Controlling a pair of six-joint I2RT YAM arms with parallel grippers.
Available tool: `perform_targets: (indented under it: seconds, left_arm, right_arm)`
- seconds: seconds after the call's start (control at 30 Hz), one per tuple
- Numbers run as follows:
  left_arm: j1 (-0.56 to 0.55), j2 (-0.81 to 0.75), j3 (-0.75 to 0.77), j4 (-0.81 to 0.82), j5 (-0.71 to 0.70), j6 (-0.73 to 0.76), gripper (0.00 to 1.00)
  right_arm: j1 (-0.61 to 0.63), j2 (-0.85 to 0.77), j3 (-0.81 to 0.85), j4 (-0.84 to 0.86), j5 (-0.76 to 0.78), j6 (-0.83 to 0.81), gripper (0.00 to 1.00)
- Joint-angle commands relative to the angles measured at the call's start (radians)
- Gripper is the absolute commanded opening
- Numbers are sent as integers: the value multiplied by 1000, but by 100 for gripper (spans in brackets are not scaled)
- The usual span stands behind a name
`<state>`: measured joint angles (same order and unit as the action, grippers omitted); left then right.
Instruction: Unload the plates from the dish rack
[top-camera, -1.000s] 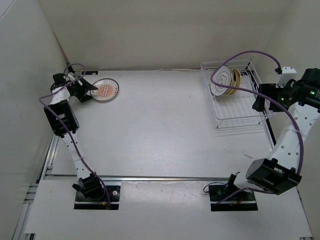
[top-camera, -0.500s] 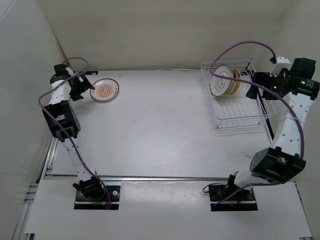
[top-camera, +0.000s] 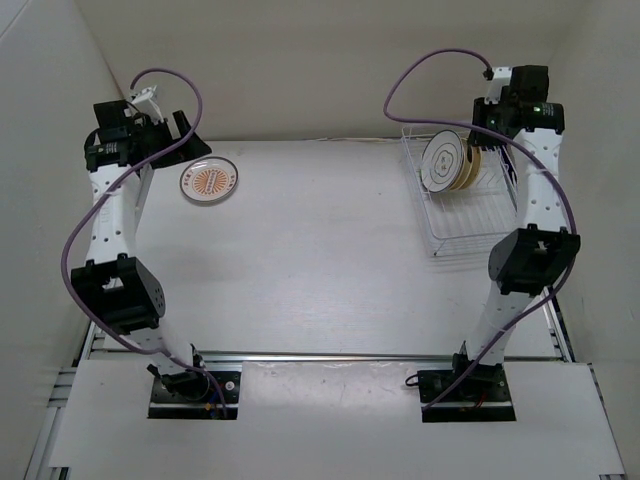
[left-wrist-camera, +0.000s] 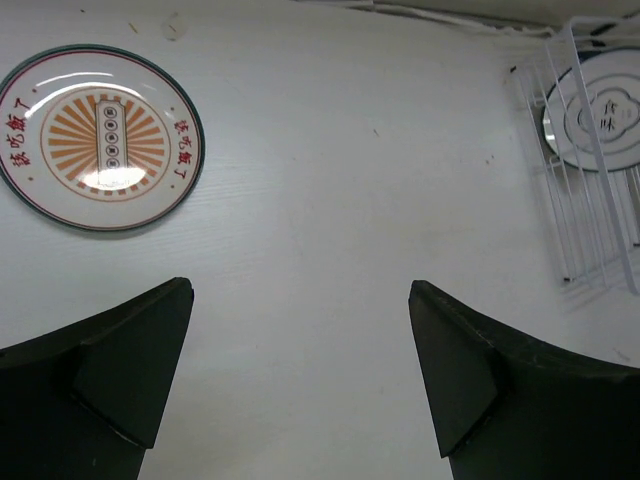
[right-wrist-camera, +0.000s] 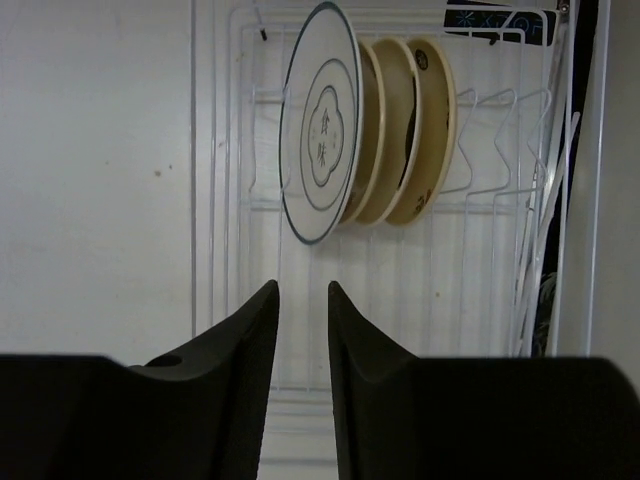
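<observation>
The sunburst plate (top-camera: 209, 181) (left-wrist-camera: 100, 135) lies flat on the table at the far left. My left gripper (top-camera: 180, 135) (left-wrist-camera: 300, 290) hangs high above the table beside it, open and empty. The white dish rack (top-camera: 480, 225) (right-wrist-camera: 400, 290) (left-wrist-camera: 590, 230) stands at the far right. In it a white plate with dark rings (top-camera: 443, 163) (right-wrist-camera: 320, 135) (left-wrist-camera: 597, 120) stands on edge, with tan-yellow plates (top-camera: 468, 160) (right-wrist-camera: 400, 130) right behind it. My right gripper (top-camera: 488, 125) (right-wrist-camera: 303, 285) is raised over the rack, its jaws a narrow gap apart with nothing between them.
White walls close the table in at the back and on both sides. Purple cables loop above both arms. A dark label (right-wrist-camera: 497, 22) hangs on the rack's far end.
The left arm has risen high. The left gripper pulled up and away from the sunburst plate. The right gripper swung from the rack's right side to above it, and its jaws narrowed.
</observation>
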<state>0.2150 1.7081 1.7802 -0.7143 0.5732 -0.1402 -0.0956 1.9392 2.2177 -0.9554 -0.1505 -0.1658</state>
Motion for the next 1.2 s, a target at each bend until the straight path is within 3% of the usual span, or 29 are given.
perform_targets:
  seconds: [0.0,0.43,1.17]
  left_arm:
    - [9,-60,-30,-89,100,129,100]
    - [9,-177,-62,-206,128,277,100]
    - [9,-215,-120,-234,50,304,100]
  right_arm:
    - [-6,69,98,59,57,51,29]
    - [-15,283,203,101,49,51,30]
    - [-15,437,278,101,-23,60,30]
